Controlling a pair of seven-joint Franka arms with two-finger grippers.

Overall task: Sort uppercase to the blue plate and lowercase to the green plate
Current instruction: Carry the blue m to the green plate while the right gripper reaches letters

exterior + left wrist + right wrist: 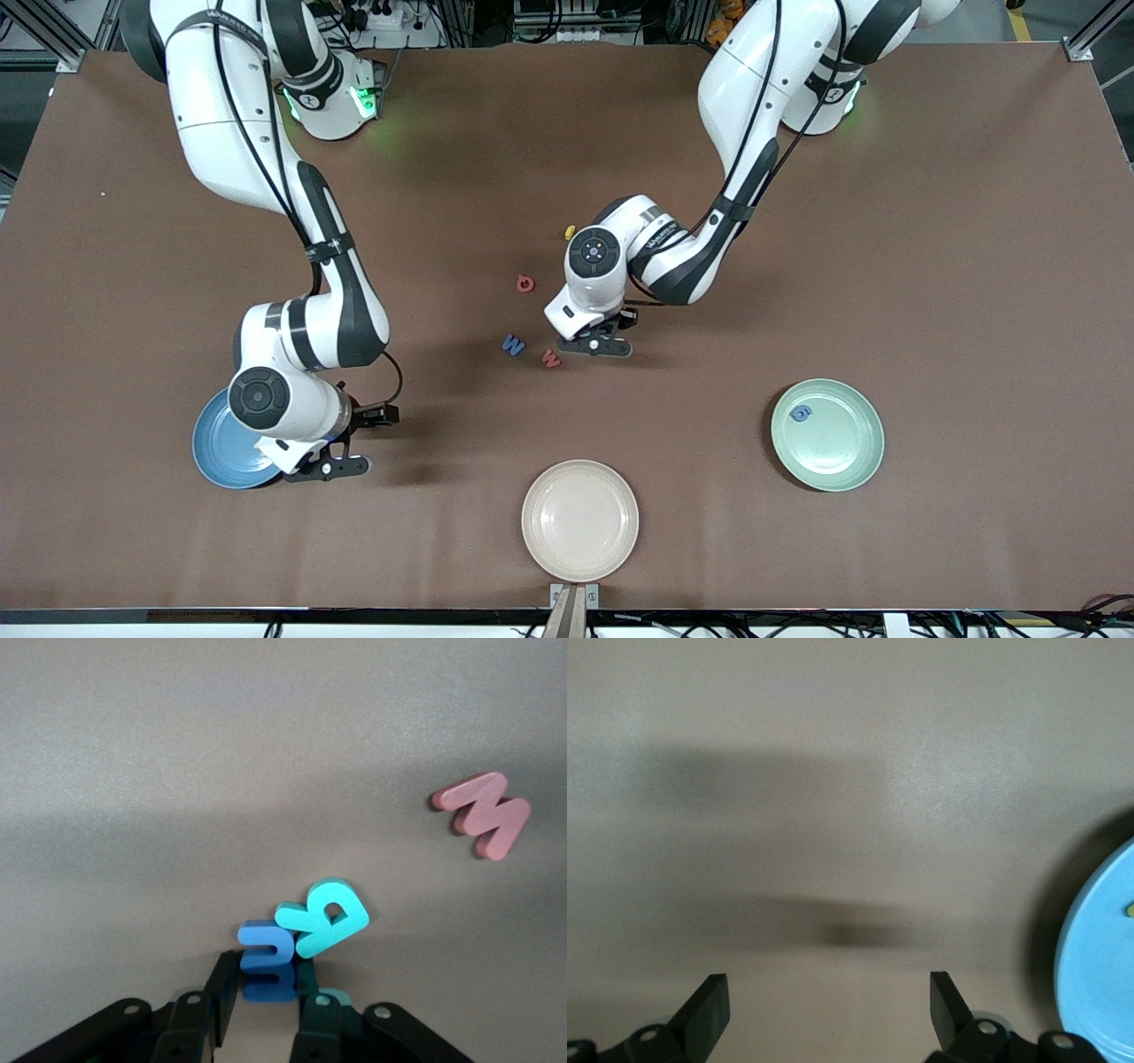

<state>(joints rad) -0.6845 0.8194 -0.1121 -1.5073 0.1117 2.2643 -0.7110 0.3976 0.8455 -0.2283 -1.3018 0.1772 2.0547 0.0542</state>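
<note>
Blue lowercase letter pinched between left gripper fingers, teal R leaning against it; right gripper fingers apart, waiting beside blue plate.

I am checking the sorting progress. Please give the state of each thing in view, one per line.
left gripper: low at the table, closing around the blue m
blue m: between the gripper fingers, teal R leaning on it
teal R: tilted, touching the blue m
red w: loose on table
blue M: loose on table
red Q: loose on table
green plate: holds blue g
beige plate: empty
blue plate: partly hidden
right gripper: open, beside blue plate
</note>
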